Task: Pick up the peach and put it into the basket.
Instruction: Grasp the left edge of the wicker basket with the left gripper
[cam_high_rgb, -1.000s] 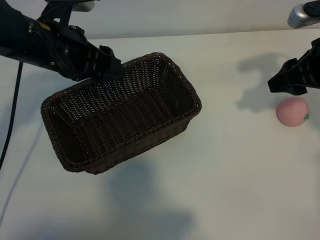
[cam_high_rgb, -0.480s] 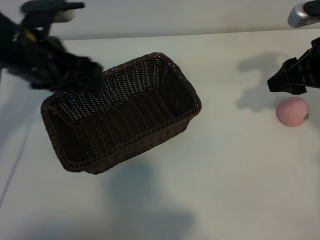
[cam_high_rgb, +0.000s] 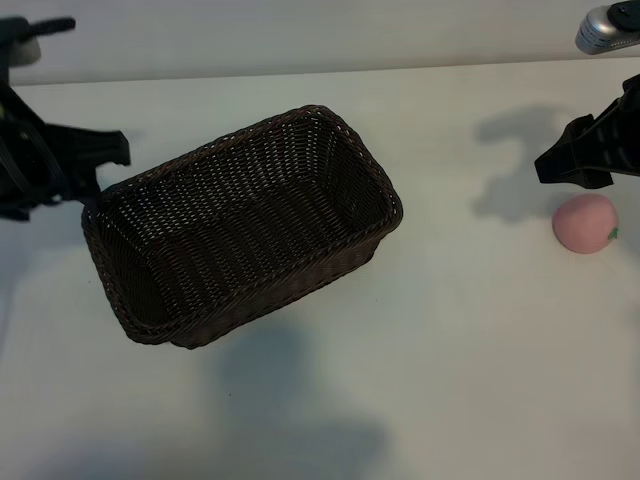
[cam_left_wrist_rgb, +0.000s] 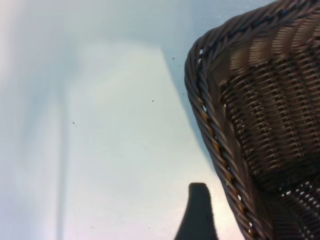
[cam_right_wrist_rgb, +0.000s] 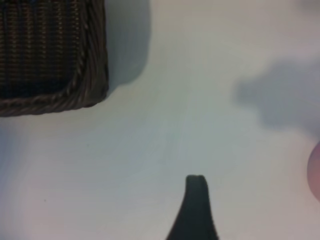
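Peach (cam_high_rgb: 586, 223), just beside right end effector (cam_high_rgb: 562, 165)

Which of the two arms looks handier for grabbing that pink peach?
The right one, probably. Its right gripper hangs just above the peach at the table's right side, jaws open. The left gripper is beyond the far end of the basket, which lies between it and the fruit.

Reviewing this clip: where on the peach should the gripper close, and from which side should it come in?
Across the peach's widest middle, coming down from above. It is a small round ball sitting alone on the white table, so nothing blocks the fingers beside it. The open right gripper is nearest, just up and left of it.
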